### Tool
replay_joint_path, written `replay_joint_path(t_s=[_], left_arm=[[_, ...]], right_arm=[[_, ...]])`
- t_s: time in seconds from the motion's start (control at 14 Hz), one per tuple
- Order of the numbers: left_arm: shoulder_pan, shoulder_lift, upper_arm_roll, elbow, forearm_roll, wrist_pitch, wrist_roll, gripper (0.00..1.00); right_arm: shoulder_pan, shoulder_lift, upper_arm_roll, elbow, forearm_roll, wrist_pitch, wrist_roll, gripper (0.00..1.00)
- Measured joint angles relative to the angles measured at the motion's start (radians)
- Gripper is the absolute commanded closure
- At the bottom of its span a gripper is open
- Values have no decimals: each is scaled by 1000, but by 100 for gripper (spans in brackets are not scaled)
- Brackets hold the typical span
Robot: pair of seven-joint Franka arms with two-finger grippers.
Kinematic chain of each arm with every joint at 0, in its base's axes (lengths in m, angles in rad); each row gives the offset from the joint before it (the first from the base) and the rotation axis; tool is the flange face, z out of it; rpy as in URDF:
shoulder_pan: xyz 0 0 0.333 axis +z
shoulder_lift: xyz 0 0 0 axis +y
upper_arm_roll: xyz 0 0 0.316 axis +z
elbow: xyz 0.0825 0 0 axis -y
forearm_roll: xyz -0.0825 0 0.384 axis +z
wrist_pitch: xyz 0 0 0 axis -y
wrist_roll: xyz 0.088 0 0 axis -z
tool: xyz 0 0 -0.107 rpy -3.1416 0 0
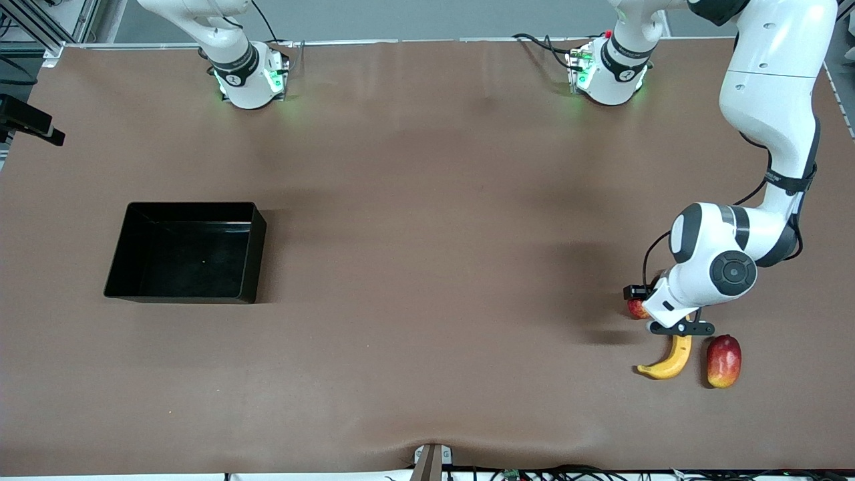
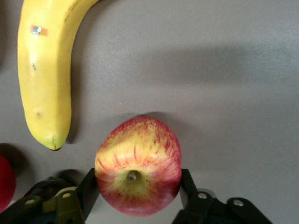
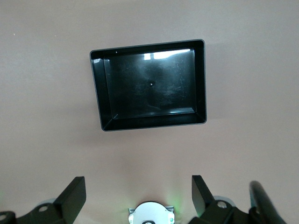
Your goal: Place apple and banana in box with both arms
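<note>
Two fruits to move, neither in the box (image 1: 190, 254) yet; step in hand is the apple (image 2: 138, 165) pickup. Left gripper (image 2: 139, 189) is down at table level w/ fingers flanking the apple, pads touching or nearly touching its sides; can't confirm a firm grip, and apple looks to sit on the mat. Banana (image 1: 669, 359) lies just beside it, nearer the front camera, w/ a mango (image 1: 723, 361) next to that. Next move likely needs a secure squeeze, then lift and a long carry to the box at the right arm's end. Left arm folds low, wrist pointing down. Right gripper (image 3: 139, 198) waits high up, jaws wide apart, empty, box below.
</note>
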Motion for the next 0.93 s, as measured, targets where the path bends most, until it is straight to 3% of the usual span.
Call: replay_joint_path(t_s=[0.07,0.14,0.93], left_arm=[[0,0,0,1,0,2,0,91],[0,0,0,1,0,5,0,100],[-2,-8,-2,34,0,12,0,100]], right_arm=[[0,0,0,0,0,0,0,0],[0,0,0,0,0,0,0,0],[0,0,0,1,0,2,0,0]])
